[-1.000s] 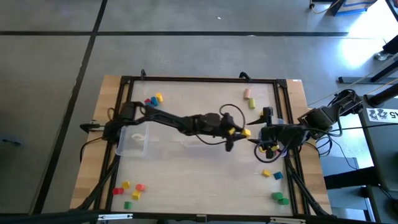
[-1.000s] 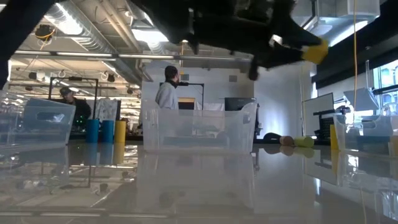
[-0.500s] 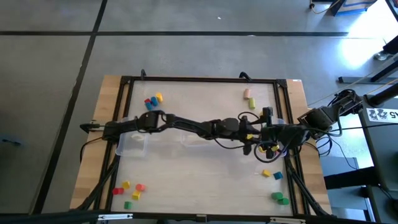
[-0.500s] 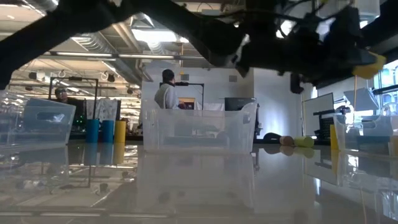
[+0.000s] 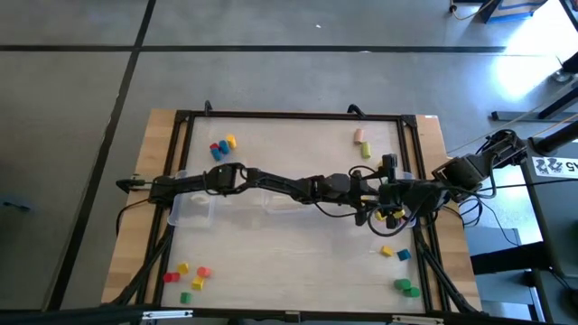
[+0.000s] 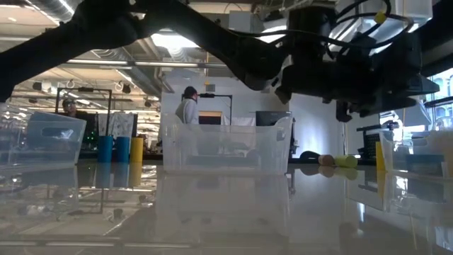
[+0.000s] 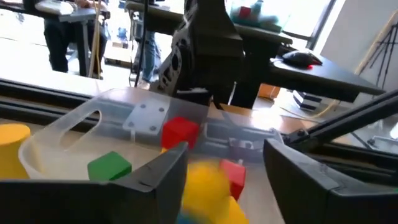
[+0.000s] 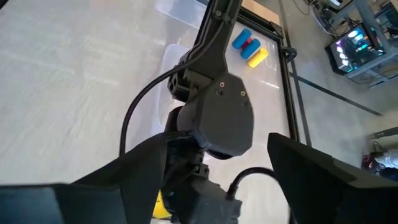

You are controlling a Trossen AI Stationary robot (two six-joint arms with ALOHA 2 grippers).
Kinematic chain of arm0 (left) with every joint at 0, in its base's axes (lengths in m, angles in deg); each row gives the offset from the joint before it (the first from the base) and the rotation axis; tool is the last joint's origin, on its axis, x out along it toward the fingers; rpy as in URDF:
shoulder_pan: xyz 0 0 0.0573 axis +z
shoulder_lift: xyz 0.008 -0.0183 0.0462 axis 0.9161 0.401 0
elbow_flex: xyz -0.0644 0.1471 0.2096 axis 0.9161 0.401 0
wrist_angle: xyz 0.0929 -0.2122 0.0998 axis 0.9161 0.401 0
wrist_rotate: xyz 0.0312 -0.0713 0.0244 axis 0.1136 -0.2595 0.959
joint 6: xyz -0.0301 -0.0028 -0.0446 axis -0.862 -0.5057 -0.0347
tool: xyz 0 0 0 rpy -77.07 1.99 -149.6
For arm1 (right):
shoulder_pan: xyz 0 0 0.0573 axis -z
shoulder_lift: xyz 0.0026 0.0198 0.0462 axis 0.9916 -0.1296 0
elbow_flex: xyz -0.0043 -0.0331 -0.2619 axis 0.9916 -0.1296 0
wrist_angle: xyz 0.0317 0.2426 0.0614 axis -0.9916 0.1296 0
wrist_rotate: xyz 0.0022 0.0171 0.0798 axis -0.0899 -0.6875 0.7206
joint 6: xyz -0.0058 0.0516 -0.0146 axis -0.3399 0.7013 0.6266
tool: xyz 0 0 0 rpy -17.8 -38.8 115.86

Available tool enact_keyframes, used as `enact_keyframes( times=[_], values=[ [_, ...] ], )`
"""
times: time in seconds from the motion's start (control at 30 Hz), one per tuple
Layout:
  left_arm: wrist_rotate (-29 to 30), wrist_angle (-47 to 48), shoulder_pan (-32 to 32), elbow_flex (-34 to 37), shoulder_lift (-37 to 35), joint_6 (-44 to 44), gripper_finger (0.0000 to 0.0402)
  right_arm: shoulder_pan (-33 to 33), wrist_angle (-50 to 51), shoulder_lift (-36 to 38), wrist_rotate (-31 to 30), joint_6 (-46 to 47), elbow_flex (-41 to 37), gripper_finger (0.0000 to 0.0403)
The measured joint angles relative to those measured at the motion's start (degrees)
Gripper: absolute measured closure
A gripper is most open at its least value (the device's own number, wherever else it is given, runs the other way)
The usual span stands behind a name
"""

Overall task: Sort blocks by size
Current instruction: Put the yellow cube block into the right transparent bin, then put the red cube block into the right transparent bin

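Left arm stretched across table, left gripper [image 5: 377, 200] fingers spread over clear bin [image 7: 93, 130] at right edge, yellow block [image 7: 208, 183] falling free just beneath them, straight above bin; right gripper [image 8: 217, 186] beside, fingers parted, empty

Left gripper [image 5: 368, 200] (jaws parted) meets right gripper [image 5: 390, 200] at table's right.
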Motion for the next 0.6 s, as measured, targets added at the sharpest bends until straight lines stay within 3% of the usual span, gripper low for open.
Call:
enact_keyframes(
  times=[0.1,0.37,0.6],
  values=[
    [-2.06,4.29,0.04,0.00,-1.14,0.41,0.0174,0.00,0.00,0.00,-0.05,-0.01,0.00,0.0118],
    [-3.12,33.34,0.73,-0.07,-11.34,12.12,0.0164,0.13,0.45,-0.02,-5.04,-0.90,-0.02,0.0118],
    [2.43,55.23,3.09,0.84,-20.71,21.15,0.0164,0.13,1.86,-0.02,-12.06,-1.27,-0.04,0.0118]
  ],
)
